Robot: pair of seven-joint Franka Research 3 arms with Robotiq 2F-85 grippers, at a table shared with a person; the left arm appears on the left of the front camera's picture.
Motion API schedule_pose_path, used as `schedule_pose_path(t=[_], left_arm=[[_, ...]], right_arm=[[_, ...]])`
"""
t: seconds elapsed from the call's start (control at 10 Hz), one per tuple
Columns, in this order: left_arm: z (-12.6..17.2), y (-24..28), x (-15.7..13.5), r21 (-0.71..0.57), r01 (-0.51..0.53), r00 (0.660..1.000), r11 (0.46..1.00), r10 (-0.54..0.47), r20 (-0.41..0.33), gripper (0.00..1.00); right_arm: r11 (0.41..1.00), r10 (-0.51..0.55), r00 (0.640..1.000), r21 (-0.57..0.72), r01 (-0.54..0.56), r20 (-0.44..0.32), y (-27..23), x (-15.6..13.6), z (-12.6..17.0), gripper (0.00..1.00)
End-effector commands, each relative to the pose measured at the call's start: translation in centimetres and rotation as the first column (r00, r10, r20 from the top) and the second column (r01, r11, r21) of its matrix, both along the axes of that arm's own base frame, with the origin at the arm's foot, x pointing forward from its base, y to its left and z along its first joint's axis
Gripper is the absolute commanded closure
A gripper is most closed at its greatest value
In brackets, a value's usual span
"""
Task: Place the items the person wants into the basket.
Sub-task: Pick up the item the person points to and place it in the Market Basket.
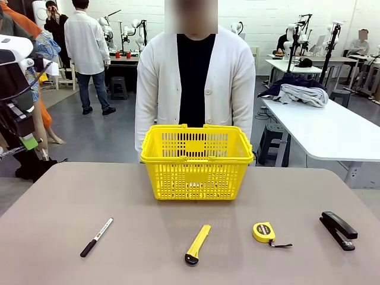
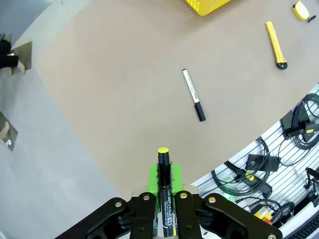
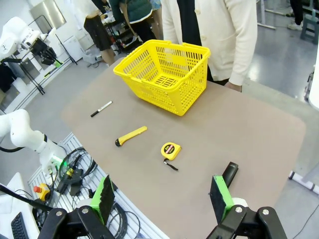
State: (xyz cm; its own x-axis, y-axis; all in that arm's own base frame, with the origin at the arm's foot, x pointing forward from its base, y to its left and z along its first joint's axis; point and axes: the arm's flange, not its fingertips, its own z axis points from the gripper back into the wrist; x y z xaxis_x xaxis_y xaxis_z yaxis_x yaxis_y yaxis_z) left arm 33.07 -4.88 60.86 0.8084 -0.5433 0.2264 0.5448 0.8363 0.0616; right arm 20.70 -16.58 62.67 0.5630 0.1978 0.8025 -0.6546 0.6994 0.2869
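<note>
Jaws of the left arm pinch the black marker with a yellow end [image 2: 164, 199], held up clear of the desk [image 2: 124, 74]. Right jaws are spread wide. White-and-black marker [image 1: 97, 237] and yellow tape measure [image 1: 263, 231] lie before the yellow basket [image 1: 196, 172].

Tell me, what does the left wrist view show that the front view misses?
Left wrist view: the left hand shut on a black marker with a yellow end, seen close up, plus cables beside the table. Front view: the person and the black stapler. Both: the yellow basket, the white and black marker, the utility knife and the tape measure.
</note>
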Motion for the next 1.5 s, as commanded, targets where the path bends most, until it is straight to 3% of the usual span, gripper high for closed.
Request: schedule_pose_path(t=[0.0, 0.2, 0.3, 0.4, 0.5, 0.6, 0.9, 1.2, 1.4], left_arm=[[-0.3, 0.0, -0.1, 0.028, -0.009, 1.0, 1.0, 0.009, 0.004, 1.0], [-0.3, 0.0, -0.1, 0.028, -0.009, 1.0, 1.0, 0.009, 0.004, 1.0], [-0.1, -0.1, 0.0, 0.009, 0.003, 1.0, 1.0, -0.003, -0.001, 0.89], [2.0, -6.0, 1.3, 0.142, 0.3, 0.952, 0.944, -0.305, 0.016, 0.89], [3.6, -11.4, 3.4, 0.219, 0.494, 0.859, 0.842, -0.511, 0.028, 0.89], [4.2, -16.9, 6.0, 0.231, 0.623, 0.769, 0.747, -0.639, -0.007, 0.89], [2.4, -30.3, 11.9, 0.286, 0.785, 0.593, 0.549, -0.8, -0.093, 0.89], [-1.0, -36.2, 16.0, 0.29, 0.87, 0.444, 0.399, -0.89, -0.108, 0.89], [-2.2, -37.2, 19.4, 0.233, 0.89, 0.427, 0.393, -0.896, -0.121, 0.89]], right_arm=[[1.0, 0.014, 1.0, 0.014, -0.014, 0.014, 0.1, 0.1, 0.0, 0.0], [1.0, 0.014, 1.0, 0.014, -0.014, 0.014, 0.1, 0.1, 0.0, 0.0], [1.0, 0.014, 1.0, 0.014, -0.014, 0.014, 0.1, 0.1, 0.0, 0.0], [1.0, 0.014, 1.0, 0.014, -0.014, 0.014, 0.1, 0.1, 0.0, 0.0], [1.0, 0.014, 1.0, 0.014, -0.014, 0.014, 0.1, 0.1, 0.0, 0.0], [1.0, 0.014, 1.0, 0.014, -0.014, 0.014, 0.1, 0.1, 0.0, 0.0], [1.0, 0.014, 1.0, 0.014, -0.014, 0.014, 0.1, 0.1, 0.0, 0.0], [1.0, 0.014, 1.0, 0.014, -0.014, 0.014, 0.1, 0.1, 0.0, 0.0], [1.0, 0.014, 1.0, 0.014, -0.014, 0.014, 0.1, 0.1, 0.0, 0.0]])
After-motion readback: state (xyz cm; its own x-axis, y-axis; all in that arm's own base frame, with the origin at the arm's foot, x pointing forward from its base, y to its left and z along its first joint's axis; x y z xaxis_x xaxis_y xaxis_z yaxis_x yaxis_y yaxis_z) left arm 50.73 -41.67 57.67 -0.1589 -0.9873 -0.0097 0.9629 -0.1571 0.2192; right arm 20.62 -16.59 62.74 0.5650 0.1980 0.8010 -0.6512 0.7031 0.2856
